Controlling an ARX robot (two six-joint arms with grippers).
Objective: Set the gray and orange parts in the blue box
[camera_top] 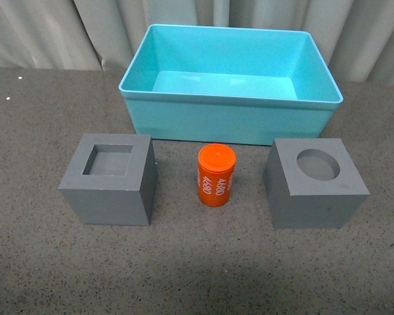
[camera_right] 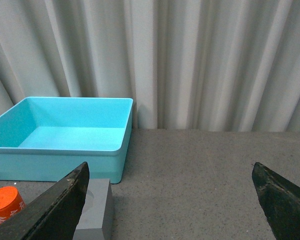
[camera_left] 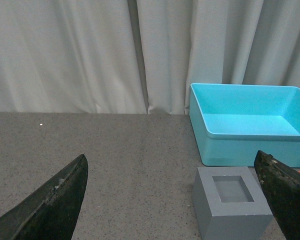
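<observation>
In the front view the empty blue box [camera_top: 231,105] stands at the back. In front of it stand a gray cube with a square recess [camera_top: 109,179] on the left, the upright orange cylinder [camera_top: 216,175] printed "4680" in the middle, and a gray cube with a round recess [camera_top: 314,182] on the right. Neither arm shows in the front view. My left gripper [camera_left: 172,192] is open and empty, with the square-recess cube [camera_left: 232,205] near one finger. My right gripper [camera_right: 170,195] is open and empty, with the round-recess cube [camera_right: 96,212] and the cylinder [camera_right: 5,204] beside one finger.
Everything stands on a dark gray speckled table [camera_top: 46,118]. A pale pleated curtain [camera_top: 59,33] hangs behind the box. The box also shows in the left wrist view [camera_left: 250,122] and the right wrist view [camera_right: 60,132].
</observation>
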